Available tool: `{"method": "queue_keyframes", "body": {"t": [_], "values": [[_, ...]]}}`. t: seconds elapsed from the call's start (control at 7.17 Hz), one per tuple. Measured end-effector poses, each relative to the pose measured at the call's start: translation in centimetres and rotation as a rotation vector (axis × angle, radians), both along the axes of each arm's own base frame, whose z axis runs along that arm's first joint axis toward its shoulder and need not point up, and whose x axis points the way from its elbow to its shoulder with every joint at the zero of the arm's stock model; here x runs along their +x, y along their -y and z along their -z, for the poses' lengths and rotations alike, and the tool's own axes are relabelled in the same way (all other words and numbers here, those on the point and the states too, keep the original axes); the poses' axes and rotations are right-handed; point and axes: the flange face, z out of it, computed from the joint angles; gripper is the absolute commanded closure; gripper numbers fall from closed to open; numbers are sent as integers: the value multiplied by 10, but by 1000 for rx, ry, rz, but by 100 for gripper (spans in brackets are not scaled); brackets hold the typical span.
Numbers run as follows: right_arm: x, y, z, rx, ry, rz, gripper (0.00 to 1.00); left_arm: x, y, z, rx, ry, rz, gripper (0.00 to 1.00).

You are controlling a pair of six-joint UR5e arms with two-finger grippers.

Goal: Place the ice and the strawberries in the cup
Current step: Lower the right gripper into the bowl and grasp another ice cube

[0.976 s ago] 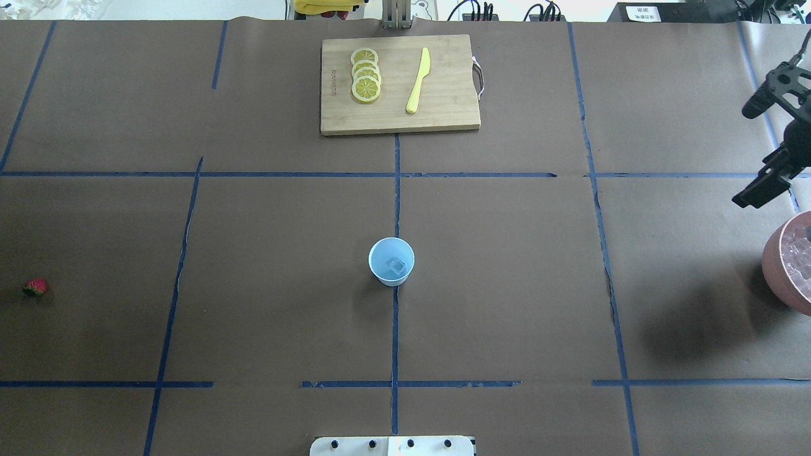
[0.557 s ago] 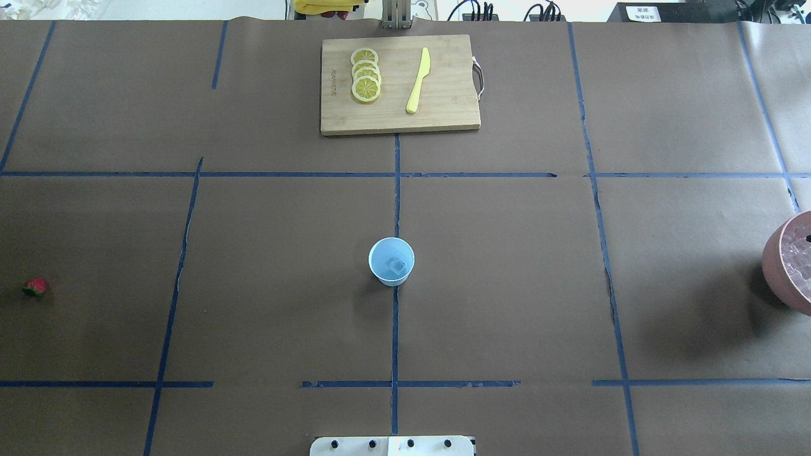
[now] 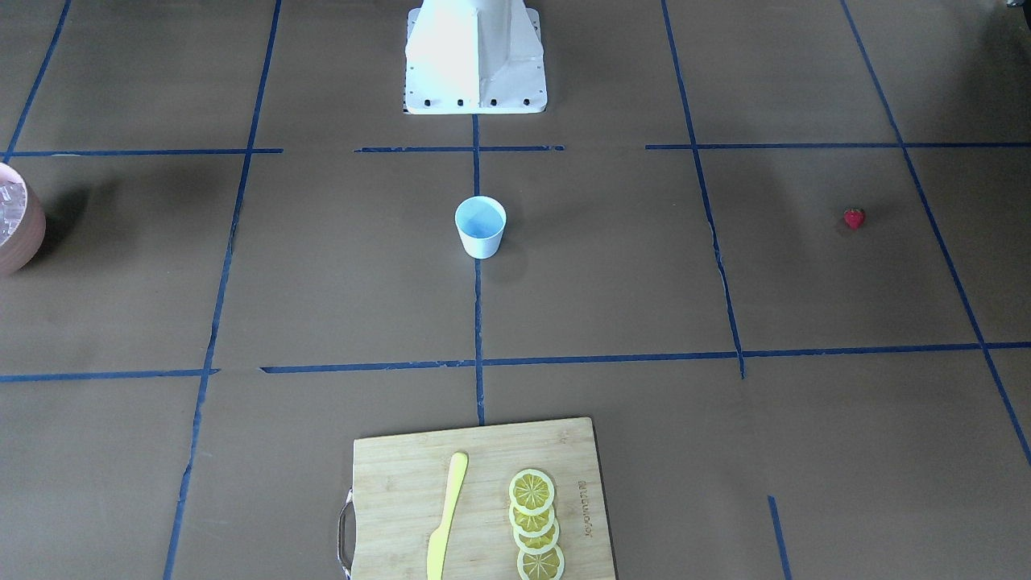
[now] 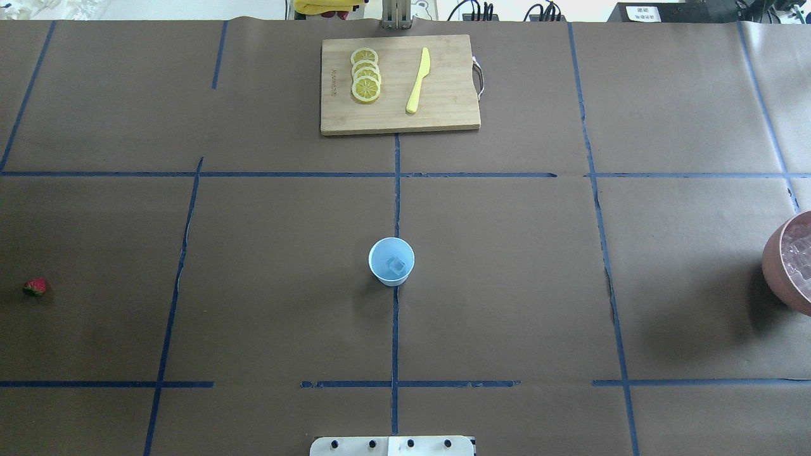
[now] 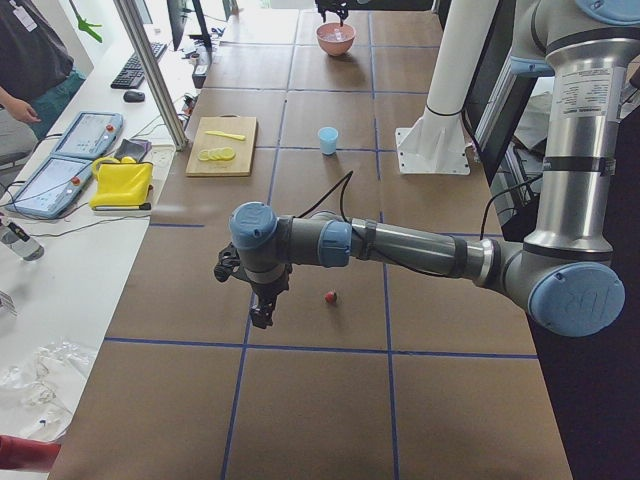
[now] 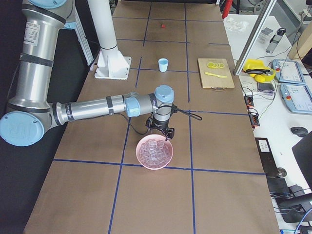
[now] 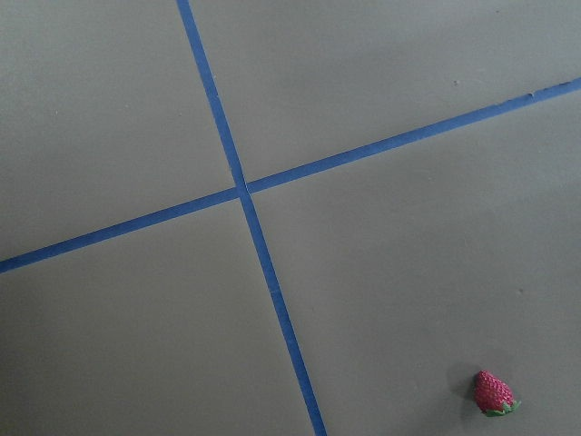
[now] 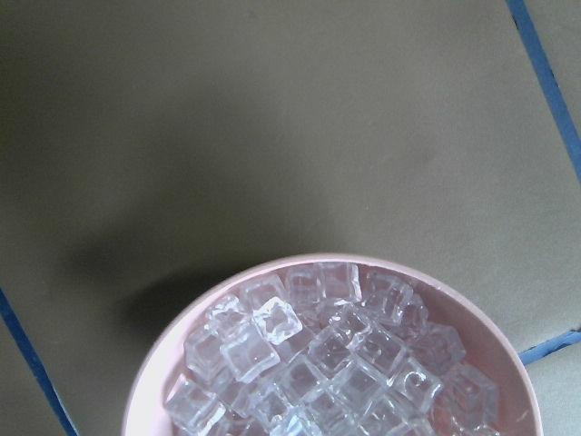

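We're seeing the cup (image 4: 391, 261) standing upright mid-table, right on the centre tape line (image 4: 395, 329); one ice cube (image 4: 397, 266) is lying inside it on the light-blue bottom. The rest of the ice (image 8: 318, 354) is sitting heaped in the pink bowl (image 4: 774, 272) on our R side, well apart from the cup; the strawberry (image 4: 35, 287) is lying on the brown paper (image 4: 285, 304), on our L side, also well apart from the cup.

We're holding the L gripper (image 5: 262, 312) above the paper near the strawberry, pointing down and not touching it; it's showing only in the L side view, its fingers apart; the L wrist cam is catching the strawberry in its lower R corner.

We're hanging the R gripper (image 6: 162, 134) just over the bowl's rim; again it's showing in a side view only, its fingers apart; the R wrist cam is looking down on the cubes.

The cutting board (image 4: 443, 117) is lying at the table's far side w/ four lemon slices (image 4: 365, 79) overlapping in a row; the yellow knife (image 4: 418, 80) is lying beside them.
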Motion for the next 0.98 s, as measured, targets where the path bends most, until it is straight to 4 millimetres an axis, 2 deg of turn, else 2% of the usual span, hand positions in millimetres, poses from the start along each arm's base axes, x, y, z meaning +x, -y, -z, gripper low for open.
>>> {"method": "queue_keyframes", "body": {"t": [0.42,0.98], "values": [[0,-4,-21,9,1,3,2,0,0,0,0,0,0,0],[-19,-8,-30,2,-8,52,5,0,0,0,1,0,0,0]]}}
